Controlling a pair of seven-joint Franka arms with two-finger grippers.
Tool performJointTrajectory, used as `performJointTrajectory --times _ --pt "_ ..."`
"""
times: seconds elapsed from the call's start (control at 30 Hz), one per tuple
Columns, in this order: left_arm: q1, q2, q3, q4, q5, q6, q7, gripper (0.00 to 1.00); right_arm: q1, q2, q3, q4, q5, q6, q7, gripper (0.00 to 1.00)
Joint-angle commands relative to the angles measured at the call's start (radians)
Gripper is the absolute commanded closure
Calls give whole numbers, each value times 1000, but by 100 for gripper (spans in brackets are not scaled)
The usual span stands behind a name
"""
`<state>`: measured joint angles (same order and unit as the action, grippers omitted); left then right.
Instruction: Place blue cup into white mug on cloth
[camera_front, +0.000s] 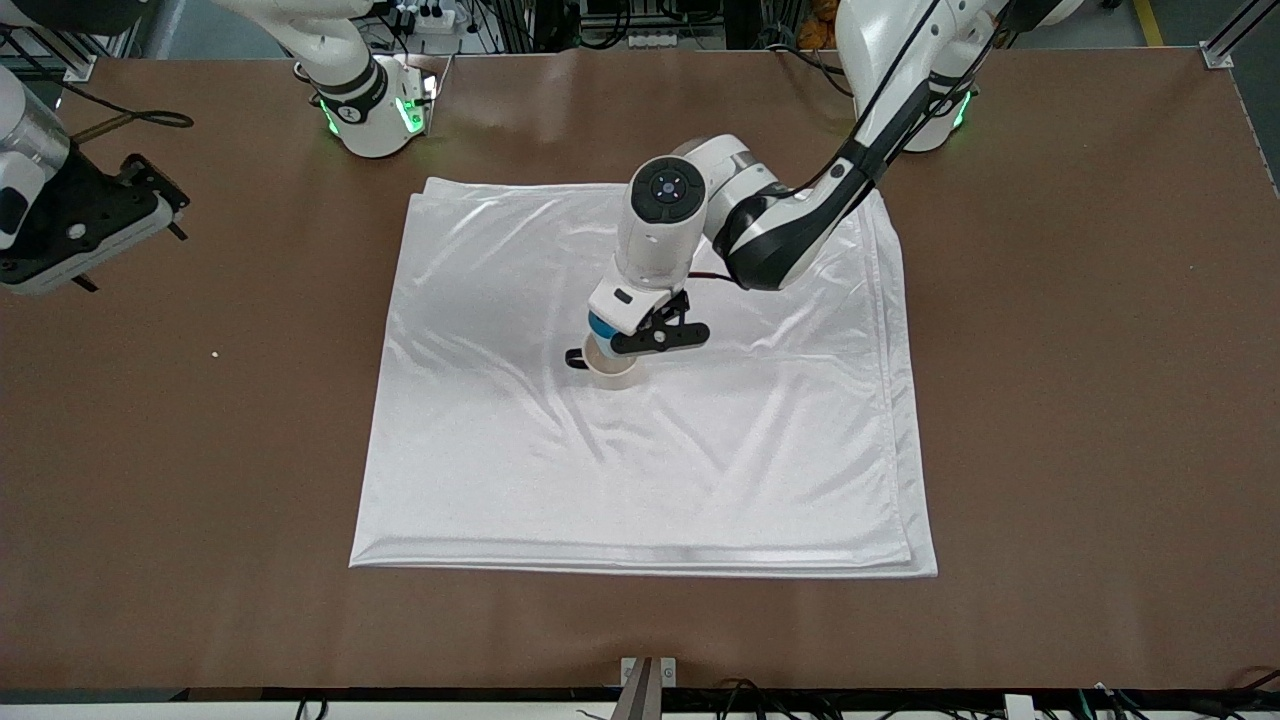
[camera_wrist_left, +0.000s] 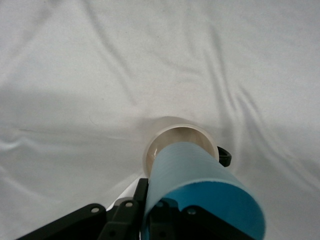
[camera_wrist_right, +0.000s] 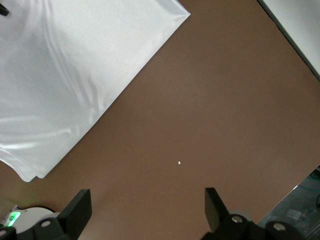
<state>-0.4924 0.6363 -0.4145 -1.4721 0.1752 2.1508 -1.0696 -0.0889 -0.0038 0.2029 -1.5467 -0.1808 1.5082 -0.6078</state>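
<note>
My left gripper (camera_front: 617, 337) is shut on the rim of the light-blue cup (camera_front: 601, 326), one finger inside and one outside. It holds the cup tilted, with its lower end at the mouth of the off-white mug (camera_front: 612, 373). The mug stands upright near the middle of the white cloth (camera_front: 650, 470), and its dark handle points toward the right arm's end. In the left wrist view the blue cup (camera_wrist_left: 200, 180) covers part of the mug (camera_wrist_left: 156, 146). My right gripper (camera_wrist_right: 147, 204) is open and empty over bare table, off the cloth.
The brown table (camera_front: 1080, 350) surrounds the cloth on all sides. A tiny white speck (camera_front: 214, 353) lies on the table near my right gripper (camera_front: 150, 200). The cloth's corner shows in the right wrist view (camera_wrist_right: 60, 75).
</note>
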Motion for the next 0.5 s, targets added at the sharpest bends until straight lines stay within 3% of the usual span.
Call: performJointTrajectory --times 0.0,0.27,0.47 --pt "-9 39 -3 29 32 41 -13 100 -61 5 16 16 52 -13 149 0" --pt "-34 51 22 27 32 54 -12 100 -92 14 15 16 126 10 400 0" --pt "-44 69 26 27 32 54 -12 100 -97 16 15 11 112 41 463 0"
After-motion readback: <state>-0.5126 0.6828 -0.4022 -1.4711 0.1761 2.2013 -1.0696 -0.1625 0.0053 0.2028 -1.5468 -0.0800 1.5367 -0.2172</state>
